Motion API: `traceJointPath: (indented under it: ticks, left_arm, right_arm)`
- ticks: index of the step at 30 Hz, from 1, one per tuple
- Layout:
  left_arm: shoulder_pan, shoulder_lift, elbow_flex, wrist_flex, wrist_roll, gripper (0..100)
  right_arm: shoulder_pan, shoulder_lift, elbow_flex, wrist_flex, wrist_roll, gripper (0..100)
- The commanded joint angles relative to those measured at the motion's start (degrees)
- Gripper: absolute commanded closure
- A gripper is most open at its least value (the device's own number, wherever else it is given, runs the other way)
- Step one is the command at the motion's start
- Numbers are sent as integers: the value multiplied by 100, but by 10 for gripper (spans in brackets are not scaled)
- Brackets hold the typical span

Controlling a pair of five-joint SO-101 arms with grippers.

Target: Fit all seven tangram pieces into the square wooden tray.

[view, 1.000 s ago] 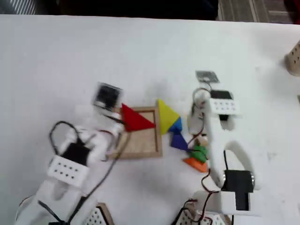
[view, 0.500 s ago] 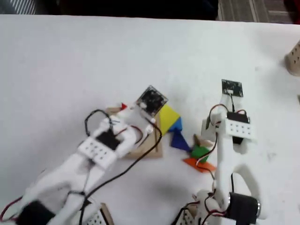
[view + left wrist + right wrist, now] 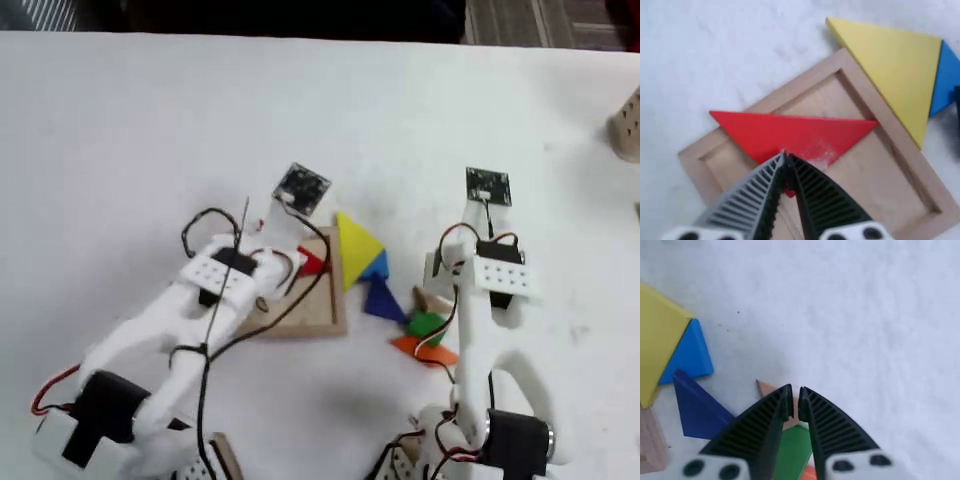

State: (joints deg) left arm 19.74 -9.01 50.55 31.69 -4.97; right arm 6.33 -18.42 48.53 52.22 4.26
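The square wooden tray (image 3: 900,150) (image 3: 318,322) lies under my left arm (image 3: 225,275). A red triangle (image 3: 790,132) (image 3: 312,263) sits across the tray, one tip over the rim. My left gripper (image 3: 787,159) is shut on its near corner. Against the tray's outer edge lie a yellow triangle (image 3: 895,65) (image 3: 357,243) and a light blue piece (image 3: 947,80) (image 3: 376,264). My right gripper (image 3: 794,392) is shut on nothing, just above a tan piece (image 3: 771,390) and a green piece (image 3: 792,452). A dark blue triangle (image 3: 697,410) (image 3: 382,298) lies beside them.
An orange piece (image 3: 420,348) lies by the green one (image 3: 426,324), close to the right arm (image 3: 492,275). A perforated wooden block (image 3: 626,125) stands at the table's far right edge. Another block (image 3: 210,462) sits at the front edge. White table stretches behind the pieces.
My left arm has swung right over the tray, coming over the red triangle at the tray's far corner. The right arm is still over the loose pieces.
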Motion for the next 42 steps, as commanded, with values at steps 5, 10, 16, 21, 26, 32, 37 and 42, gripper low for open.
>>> traceJointPath:
  ticks: [5, 10, 16, 21, 26, 32, 37, 42]
  left_arm:
    - [-127, -251, -26, 202, 114, 976]
    - [-171, -435, -571, 158, 123, 976]
    - [-154, -75, -730, -800, 70, 976]
    - [75, 787, -809, -949, -484, 976]
    - [92, 769, -976, -316, -615, 976]
    - [-242, 664, -958, 167, -615, 976]
    - [-593, 347, -624, 413, -633, 976]
    - [-769, -119, -167, 404, -642, 976]
  right_arm:
    - [-75, -22, -44, -101, -18, 978]
    - [-84, -22, -44, -101, -18, 978]
    - [-75, -22, -35, -101, -18, 978]
    - [-75, -22, -44, -101, -18, 978]
    - [-75, -22, -44, -163, -18, 978]
    - [-75, -22, -35, -171, 88, 978]
    - [-75, -13, -26, -171, 132, 978]
    - [-75, -13, -26, -171, 132, 978]
